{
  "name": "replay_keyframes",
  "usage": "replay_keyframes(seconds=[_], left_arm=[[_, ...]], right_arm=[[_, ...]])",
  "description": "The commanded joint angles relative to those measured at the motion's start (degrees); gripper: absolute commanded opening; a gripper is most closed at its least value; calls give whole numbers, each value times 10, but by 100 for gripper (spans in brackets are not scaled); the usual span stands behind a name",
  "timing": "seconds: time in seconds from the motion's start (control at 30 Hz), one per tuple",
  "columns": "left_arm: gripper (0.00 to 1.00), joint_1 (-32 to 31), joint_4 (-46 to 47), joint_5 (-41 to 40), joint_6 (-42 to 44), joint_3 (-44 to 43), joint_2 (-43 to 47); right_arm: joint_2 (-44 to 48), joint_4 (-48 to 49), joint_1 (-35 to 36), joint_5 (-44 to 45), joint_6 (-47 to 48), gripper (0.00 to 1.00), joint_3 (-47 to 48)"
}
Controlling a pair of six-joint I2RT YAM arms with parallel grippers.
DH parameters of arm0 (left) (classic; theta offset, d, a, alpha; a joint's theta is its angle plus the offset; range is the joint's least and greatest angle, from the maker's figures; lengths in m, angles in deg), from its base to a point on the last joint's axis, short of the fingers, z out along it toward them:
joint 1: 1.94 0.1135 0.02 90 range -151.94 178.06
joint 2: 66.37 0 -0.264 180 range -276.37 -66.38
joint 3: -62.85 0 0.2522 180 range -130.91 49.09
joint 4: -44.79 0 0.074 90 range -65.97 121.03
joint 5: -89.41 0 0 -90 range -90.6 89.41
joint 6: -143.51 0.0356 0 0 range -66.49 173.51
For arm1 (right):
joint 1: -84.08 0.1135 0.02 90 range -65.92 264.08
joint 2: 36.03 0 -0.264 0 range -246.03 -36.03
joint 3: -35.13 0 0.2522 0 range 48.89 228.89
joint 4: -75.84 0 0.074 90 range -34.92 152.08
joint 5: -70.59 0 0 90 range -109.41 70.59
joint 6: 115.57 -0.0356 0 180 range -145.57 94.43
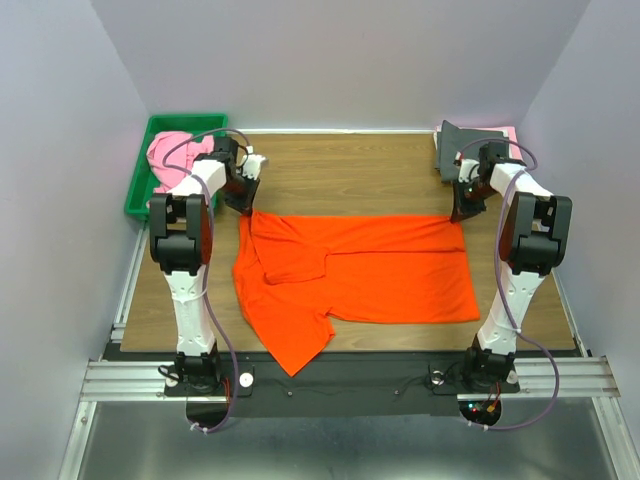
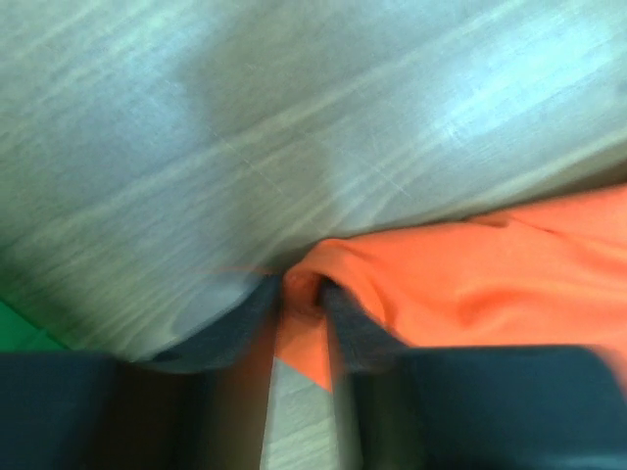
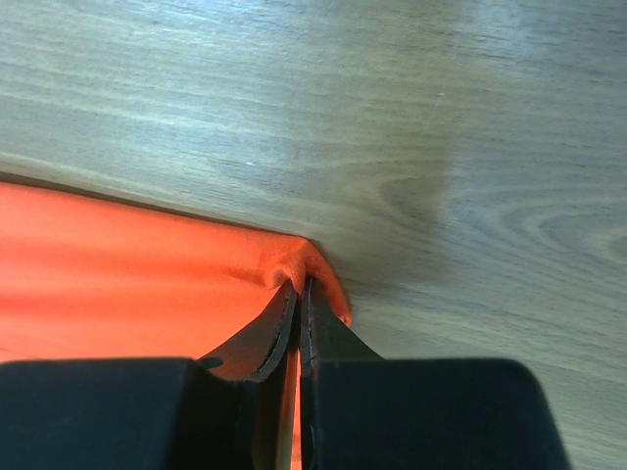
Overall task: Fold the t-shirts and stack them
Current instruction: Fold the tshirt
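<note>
A bright orange t-shirt (image 1: 360,270) lies spread across the middle of the wooden table. My left gripper (image 1: 244,202) is shut on its far left corner; the left wrist view shows orange cloth (image 2: 460,284) pinched between my fingers (image 2: 355,328). My right gripper (image 1: 462,210) is shut on the far right corner, with the cloth (image 3: 147,274) bunched at my fingertips (image 3: 318,328). A light pink t-shirt (image 1: 175,160) lies crumpled in the green tray. A dark grey t-shirt (image 1: 465,140) lies folded at the far right, on another pink one (image 1: 508,133).
The green plastic tray (image 1: 143,175) stands at the far left corner of the table. Grey walls close in the table on three sides. The table's near edge meets the metal rail holding the arm bases.
</note>
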Motion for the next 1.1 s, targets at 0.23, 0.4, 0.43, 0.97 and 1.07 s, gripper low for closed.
replay_keyframes(seconds=[0.23,0.4,0.43,0.97,1.07], left_arm=[[0,22,29,-113,5,30,15],[0,22,-5,-86,-24,-82,-54],[0,21,-8,-84,-24,-96,-62],[43,19,-70,7,0,-228,-19],[46,15,-88,43,20,-186,41]], right_arm=[[-20,32,-4,115,4,1,1],[-48,35,-4,114,-10,1,46],[-55,34,-4,108,-12,0,56],[-26,9,0,-25,-7,68,145],[23,0,0,-53,3,71,113]])
